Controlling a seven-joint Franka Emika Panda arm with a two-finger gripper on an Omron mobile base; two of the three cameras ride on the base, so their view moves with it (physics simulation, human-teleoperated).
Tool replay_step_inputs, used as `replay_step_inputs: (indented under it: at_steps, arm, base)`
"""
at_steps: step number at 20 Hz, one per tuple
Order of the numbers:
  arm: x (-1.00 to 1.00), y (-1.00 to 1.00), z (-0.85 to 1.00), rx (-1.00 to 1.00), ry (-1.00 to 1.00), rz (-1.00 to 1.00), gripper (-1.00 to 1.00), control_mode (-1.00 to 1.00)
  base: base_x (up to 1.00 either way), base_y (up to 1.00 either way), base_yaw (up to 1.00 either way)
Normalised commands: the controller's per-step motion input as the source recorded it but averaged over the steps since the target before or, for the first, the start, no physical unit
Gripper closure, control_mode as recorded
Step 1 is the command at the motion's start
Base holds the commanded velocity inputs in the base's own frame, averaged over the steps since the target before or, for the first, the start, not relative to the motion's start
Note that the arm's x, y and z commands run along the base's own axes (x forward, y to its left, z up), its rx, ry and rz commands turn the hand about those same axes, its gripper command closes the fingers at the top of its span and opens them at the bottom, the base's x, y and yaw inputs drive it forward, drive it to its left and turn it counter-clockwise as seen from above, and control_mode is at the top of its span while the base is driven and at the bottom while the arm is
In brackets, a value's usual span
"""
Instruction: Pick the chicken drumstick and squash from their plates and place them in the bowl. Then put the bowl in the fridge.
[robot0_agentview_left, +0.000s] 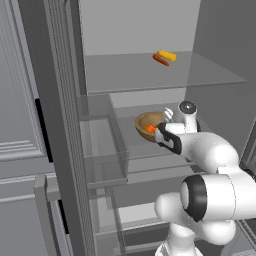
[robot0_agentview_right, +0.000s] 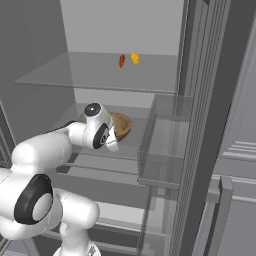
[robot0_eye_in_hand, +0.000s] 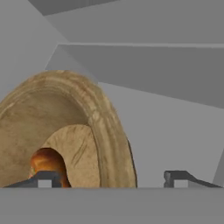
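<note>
The tan wooden bowl (robot0_agentview_left: 145, 125) (robot0_agentview_right: 123, 126) (robot0_eye_in_hand: 83, 127) is inside the open grey fridge (robot0_agentview_left: 135, 25), over its middle glass shelf. An orange squash (robot0_eye_in_hand: 46, 162) (robot0_agentview_left: 150, 129) lies in the bowl. The drumstick is hidden and the plates are out of view. My gripper (robot0_eye_in_hand: 109, 178) (robot0_agentview_left: 162, 125) is at the bowl's near edge. It is open, with one fingertip (robot0_eye_in_hand: 43, 178) inside the bowl by the squash and the other (robot0_eye_in_hand: 175, 177) outside. The rim stands between them with a gap on each side.
A red and a yellow elongated food (robot0_agentview_left: 164, 57) (robot0_agentview_right: 128, 59) lie on the upper glass shelf (robot0_agentview_left: 210, 75). The open fridge door with its clear bin (robot0_agentview_left: 100, 145) (robot0_agentview_right: 165, 145) stands beside the arm. Lower shelves and drawers (robot0_agentview_left: 135, 210) lie beneath.
</note>
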Motion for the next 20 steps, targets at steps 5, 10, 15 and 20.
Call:
replay_step_inputs:
  at_steps: [5, 10, 15, 20]
  arm:
    - [-0.15, 0.00, 0.32, 0.00, -0.02, 0.05, -1.00, -1.00]
    - [-0.17, 0.00, 0.01, 0.00, -0.03, 0.00, -1.00, -1.00]
    - [-0.83, 0.00, 0.15, 0.00, -0.11, 0.05, -1.00, -1.00]
    - [-0.95, 0.00, 0.47, -0.01, -0.06, 0.18, -1.00, -1.00]
  base:
    - [0.00, 0.00, 0.00]
    - [0.00, 0.00, 0.00]
    - [0.00, 0.00, 0.00]
    - [0.00, 0.00, 0.00]
